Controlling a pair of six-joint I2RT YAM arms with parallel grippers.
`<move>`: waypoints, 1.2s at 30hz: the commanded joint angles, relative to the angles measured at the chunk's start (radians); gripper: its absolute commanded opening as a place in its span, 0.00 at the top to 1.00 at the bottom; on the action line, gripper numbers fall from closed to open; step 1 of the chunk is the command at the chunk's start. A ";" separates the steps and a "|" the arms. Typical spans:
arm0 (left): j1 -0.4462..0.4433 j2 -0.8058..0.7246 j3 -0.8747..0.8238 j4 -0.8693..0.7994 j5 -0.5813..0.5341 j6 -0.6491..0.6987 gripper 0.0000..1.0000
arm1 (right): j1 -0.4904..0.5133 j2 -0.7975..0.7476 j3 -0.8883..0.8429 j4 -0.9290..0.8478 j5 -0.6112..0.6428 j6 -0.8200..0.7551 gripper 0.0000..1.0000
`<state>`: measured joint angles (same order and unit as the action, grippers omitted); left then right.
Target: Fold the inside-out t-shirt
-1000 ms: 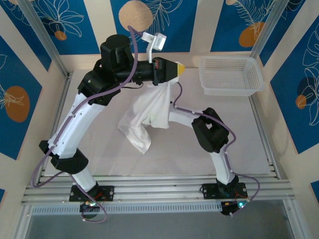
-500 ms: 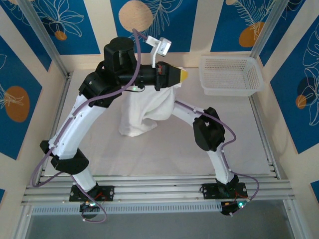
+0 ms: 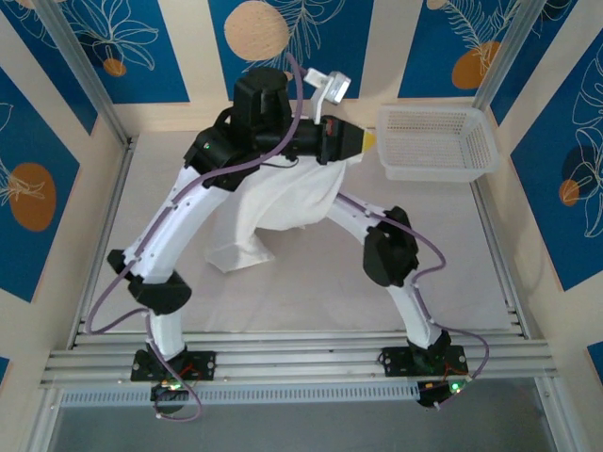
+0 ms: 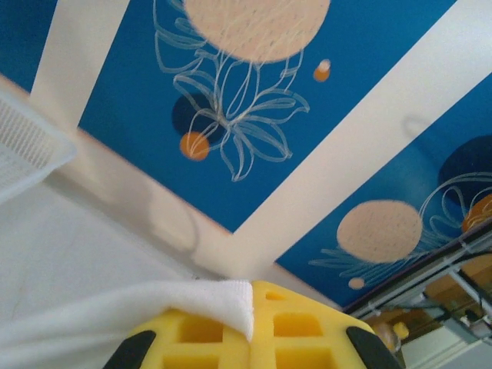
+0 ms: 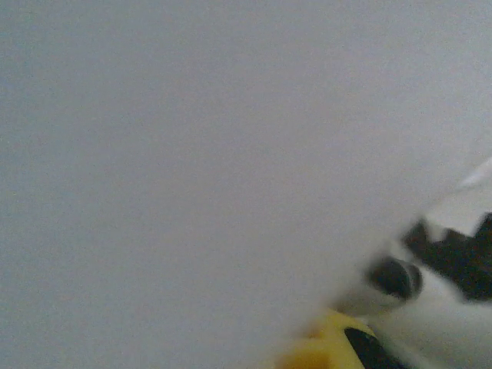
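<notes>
Left tool (image 3: 367, 142) is clenched on a hem of the shirt (image 3: 271, 201), held high above the surface (image 3: 311, 287) with its yellow tip just beside the middle of the basket's left side. From the left wrist, a folded white edge of shirt (image 4: 115, 317) sits pinched in the seam between the two yellow fingers (image 4: 296, 327) of the left tool (image 4: 254, 327), and a corner of the basket (image 4: 23, 146) shows at the left edge. The shirt hangs from that grip in a wrinkled drape, widening downward, its lower end bunched on the surface toward the left of centre. The right arm (image 3: 391, 252) reaches up under the drape, its end covered by cloth. The right tool (image 5: 319, 350) is closed; from its wrist, blurred white fabric (image 5: 192, 154) lies close against the lens, and I cannot tell whether it grips the shirt.
</notes>
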<state>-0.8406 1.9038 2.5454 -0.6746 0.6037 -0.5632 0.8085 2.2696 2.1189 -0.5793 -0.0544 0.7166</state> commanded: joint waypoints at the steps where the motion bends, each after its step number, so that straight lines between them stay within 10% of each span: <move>1: -0.017 0.046 0.166 0.068 0.091 -0.072 1.00 | 0.021 0.164 0.086 -0.181 0.066 -0.071 1.00; 8: -0.023 0.010 0.156 -0.033 0.038 0.039 1.00 | 0.061 0.272 0.219 -0.406 0.201 -0.221 0.88; 13: -0.023 -0.047 0.103 -0.101 -0.022 0.127 1.00 | 0.061 0.238 0.176 -0.502 0.350 -0.300 0.23; 17: -0.030 -0.096 0.028 -0.063 -0.024 0.132 1.00 | 0.044 0.267 0.139 -0.532 0.382 -0.345 0.11; 29: -0.062 -0.157 0.122 -0.046 -0.004 0.118 1.00 | 0.040 0.458 0.257 -0.633 0.384 -0.299 0.19; 36: -0.071 -0.240 0.057 -0.128 -0.091 0.209 1.00 | 0.023 0.421 0.229 -0.607 0.282 -0.326 0.94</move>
<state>-0.8654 1.7790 2.5942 -0.9188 0.4847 -0.4297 0.8440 2.6186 2.4340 -1.1301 0.3134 0.4171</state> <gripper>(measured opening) 0.053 0.136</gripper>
